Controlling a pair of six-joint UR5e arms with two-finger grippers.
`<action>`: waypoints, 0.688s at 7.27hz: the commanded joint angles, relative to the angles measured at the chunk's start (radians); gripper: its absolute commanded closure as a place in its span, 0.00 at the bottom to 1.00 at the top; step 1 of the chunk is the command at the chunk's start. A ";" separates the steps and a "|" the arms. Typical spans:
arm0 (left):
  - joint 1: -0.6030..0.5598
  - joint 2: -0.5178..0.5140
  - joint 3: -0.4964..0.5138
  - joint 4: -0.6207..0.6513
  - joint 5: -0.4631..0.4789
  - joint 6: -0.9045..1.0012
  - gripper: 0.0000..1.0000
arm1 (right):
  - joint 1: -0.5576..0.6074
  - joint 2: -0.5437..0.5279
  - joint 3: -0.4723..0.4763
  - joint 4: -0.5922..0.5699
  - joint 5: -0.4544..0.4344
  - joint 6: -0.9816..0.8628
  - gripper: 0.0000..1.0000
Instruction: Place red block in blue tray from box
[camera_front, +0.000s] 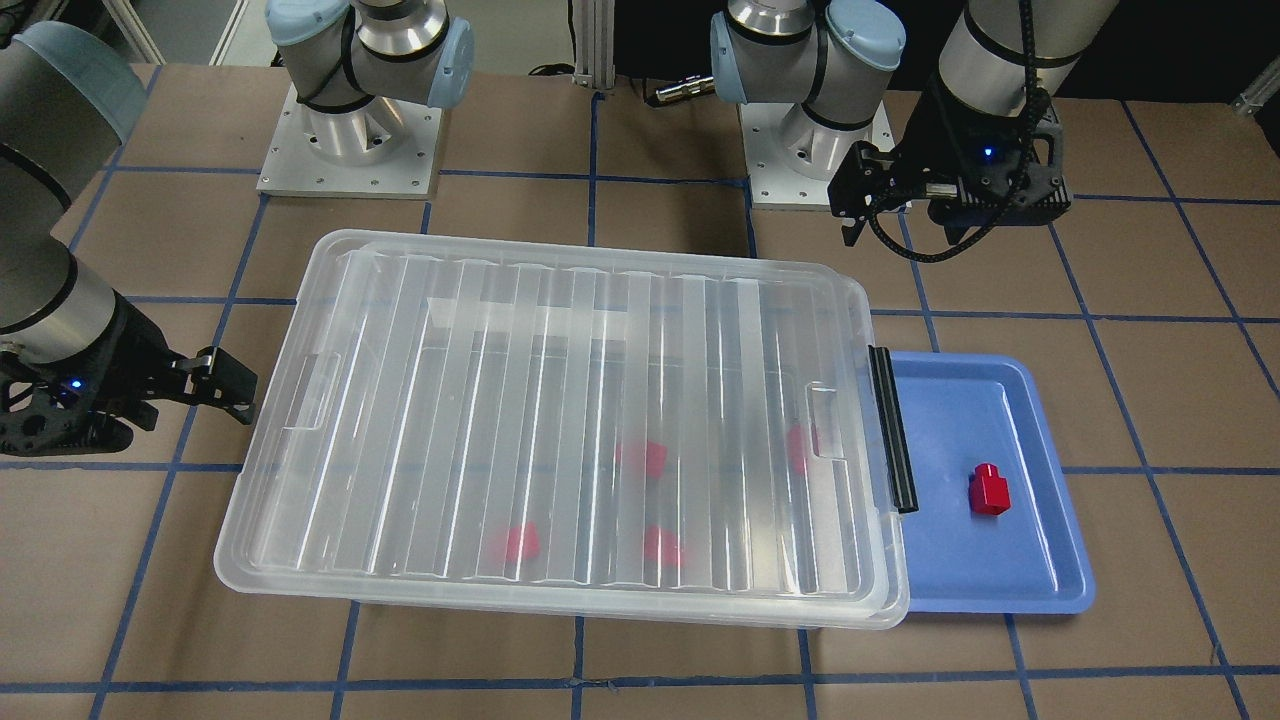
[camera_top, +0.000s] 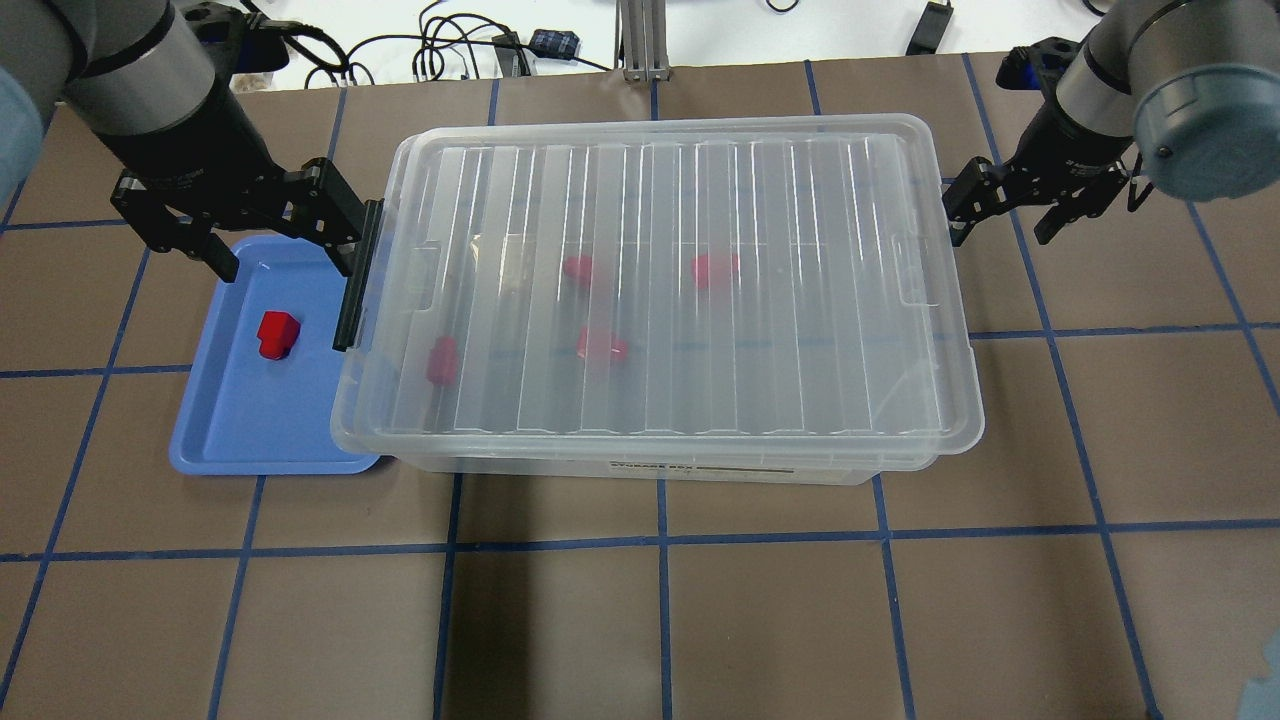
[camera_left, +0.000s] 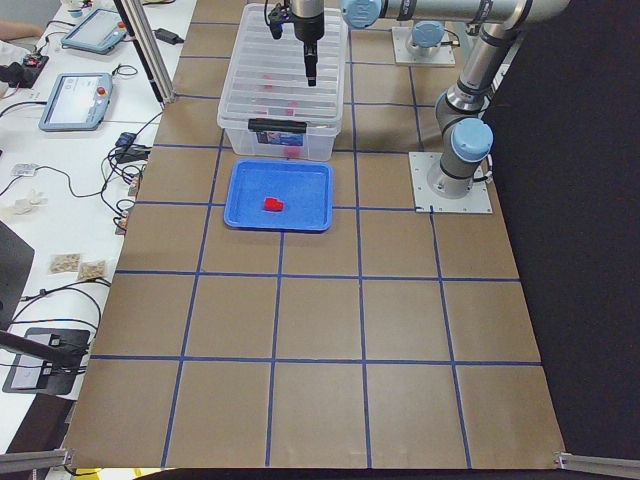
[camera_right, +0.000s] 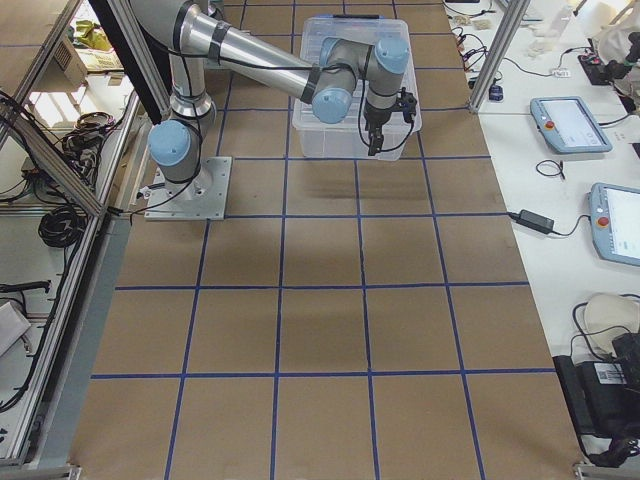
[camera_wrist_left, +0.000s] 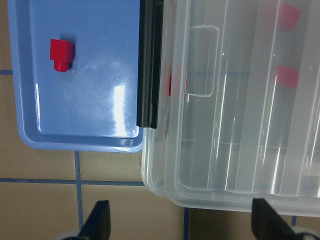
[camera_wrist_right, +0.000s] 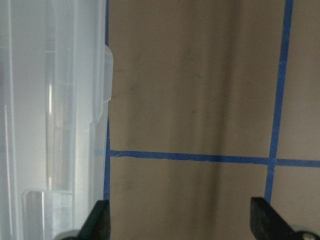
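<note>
One red block (camera_front: 988, 490) lies in the blue tray (camera_front: 1000, 570), also seen from overhead (camera_top: 277, 334) and in the left wrist view (camera_wrist_left: 61, 52). The clear box (camera_front: 560, 400) has its ribbed lid on, and several more red blocks (camera_front: 641, 458) show blurred through it. Its black latch bar (camera_front: 892, 430) faces the tray, and that end of the box overlaps the tray's rim. My left gripper (camera_top: 285, 255) is open and empty, hovering over the tray's far end beside the latch. My right gripper (camera_top: 1000, 225) is open and empty at the box's opposite end.
The brown table (camera_top: 660, 620) carries a grid of blue tape lines. Both arm bases (camera_front: 350, 140) stand behind the box. Cables and control tablets (camera_left: 75, 100) lie on a white bench past the table's near edge.
</note>
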 joint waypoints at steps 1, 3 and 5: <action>0.001 0.001 -0.002 0.002 0.000 0.002 0.00 | -0.001 -0.020 -0.079 0.045 -0.009 0.010 0.00; 0.001 0.009 0.012 0.004 -0.030 0.003 0.00 | 0.029 -0.101 -0.157 0.222 -0.003 0.082 0.00; -0.002 0.009 0.004 0.004 -0.046 -0.004 0.00 | 0.190 -0.109 -0.216 0.289 -0.016 0.269 0.00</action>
